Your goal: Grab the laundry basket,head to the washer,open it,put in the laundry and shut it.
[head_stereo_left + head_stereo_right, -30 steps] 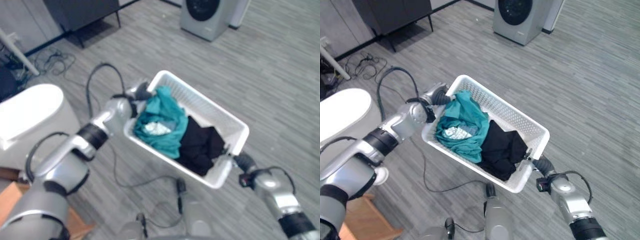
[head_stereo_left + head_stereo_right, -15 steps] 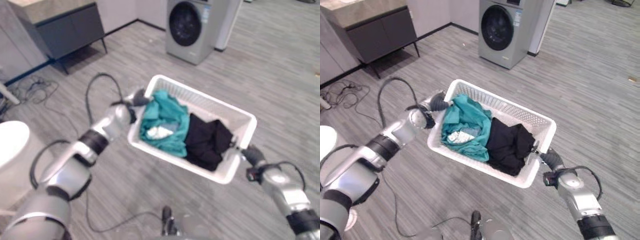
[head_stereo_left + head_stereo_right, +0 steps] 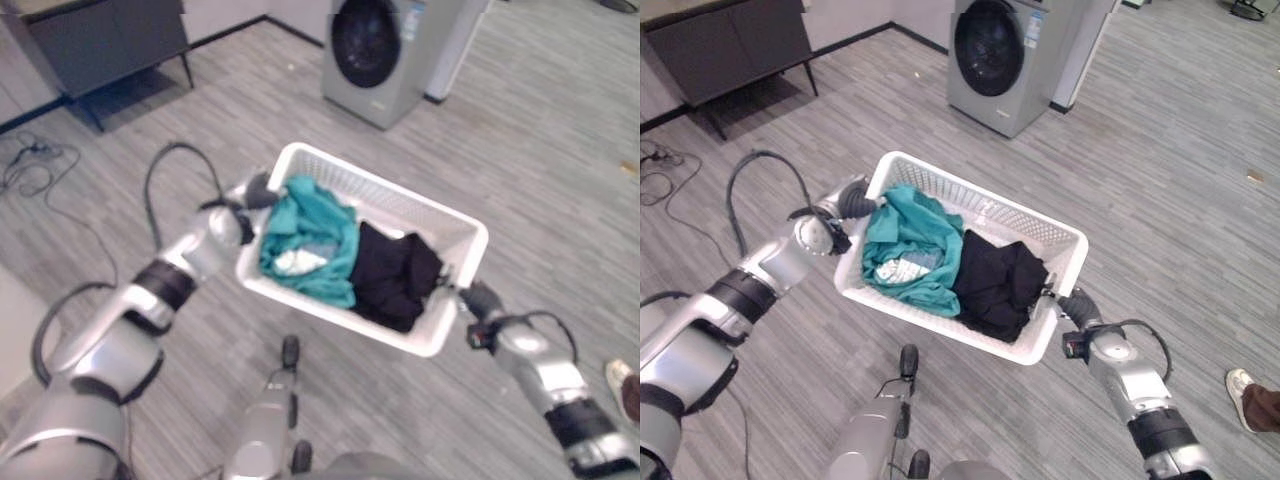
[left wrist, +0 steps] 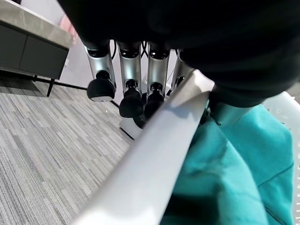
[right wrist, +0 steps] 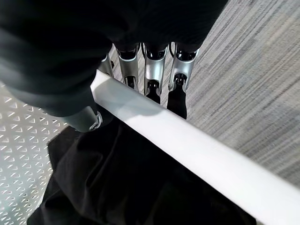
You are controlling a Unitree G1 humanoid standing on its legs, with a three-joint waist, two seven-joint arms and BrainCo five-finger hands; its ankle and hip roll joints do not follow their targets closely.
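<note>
Above bare floor short of the washer (image 3: 1005, 60) — laundry basket (image 3: 1045, 226), both hands' fingers (image 4: 131, 89) hooked round its end rims.

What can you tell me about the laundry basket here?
The basket is a white rectangular tub that looks like plastic, with perforated walls and a smooth rolled rim. It is held off the floor, one corner toward the washer. The left hand grips one short end and the right hand the other, fingers curled over the rim. Inside lie a teal garment on the left hand's side and a black garment beside it.
</note>
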